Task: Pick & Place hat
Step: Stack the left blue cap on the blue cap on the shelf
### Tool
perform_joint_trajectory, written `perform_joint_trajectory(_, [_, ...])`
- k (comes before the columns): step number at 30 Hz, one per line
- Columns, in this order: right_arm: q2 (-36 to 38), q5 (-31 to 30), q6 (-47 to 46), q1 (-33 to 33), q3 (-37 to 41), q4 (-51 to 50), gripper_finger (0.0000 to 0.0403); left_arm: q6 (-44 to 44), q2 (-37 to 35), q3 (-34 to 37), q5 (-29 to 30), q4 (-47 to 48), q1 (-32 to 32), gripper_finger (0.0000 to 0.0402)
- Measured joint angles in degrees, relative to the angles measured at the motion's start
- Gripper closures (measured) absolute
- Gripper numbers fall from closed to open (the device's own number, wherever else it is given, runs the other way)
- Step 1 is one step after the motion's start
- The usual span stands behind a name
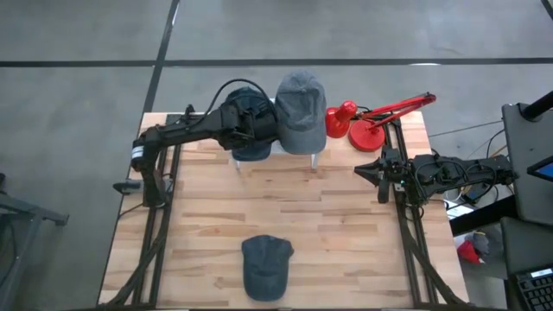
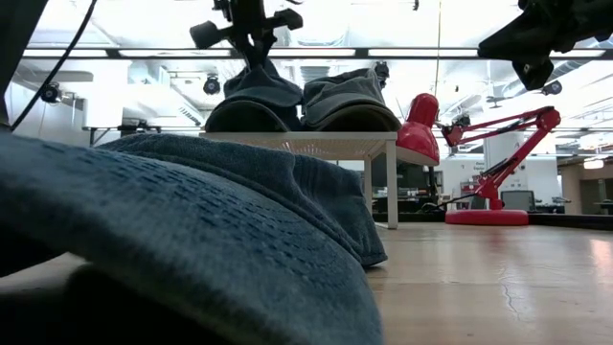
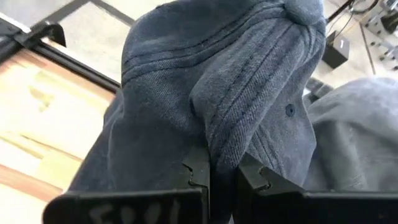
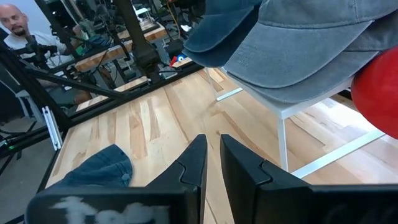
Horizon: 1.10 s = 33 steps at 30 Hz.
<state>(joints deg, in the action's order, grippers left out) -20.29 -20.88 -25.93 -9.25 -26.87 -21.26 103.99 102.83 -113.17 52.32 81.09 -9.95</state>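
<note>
While the left gripper [image 3: 221,177] pinches a dark navy denim cap [image 1: 251,121] onto the small white stand [image 2: 316,144] beside a grey cap [image 1: 300,108], another blue cap [image 1: 265,266] lies well apart, unplaced, and the right gripper [image 4: 211,158] waits nearly closed, empty.

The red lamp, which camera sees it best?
The high view: the whole red lamp shows beside the grey hat. The low view shows it side-on, to the right of the stand. The right wrist view catches only its shade's edge; the left wrist view misses it.

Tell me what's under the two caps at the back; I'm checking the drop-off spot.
A small white table holds the dark blue cap and grey cap. Its top is mostly covered.
</note>
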Motion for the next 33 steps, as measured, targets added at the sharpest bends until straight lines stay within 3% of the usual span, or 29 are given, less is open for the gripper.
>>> perform_joint_trajectory(14, [0.0, 0.0, -0.42, 0.01, 0.0, -1.33, 0.0359, -5.86, 0.0, 4.14, -0.32, -8.89, -0.55, 0.0347])
perform_joint_trajectory(33, [0.0, 0.02, -0.47, 0.0, 0.0, -1.29, 0.0359, -8.33, -0.63, 4.14, -1.16, -9.12, -0.45, 0.0267])
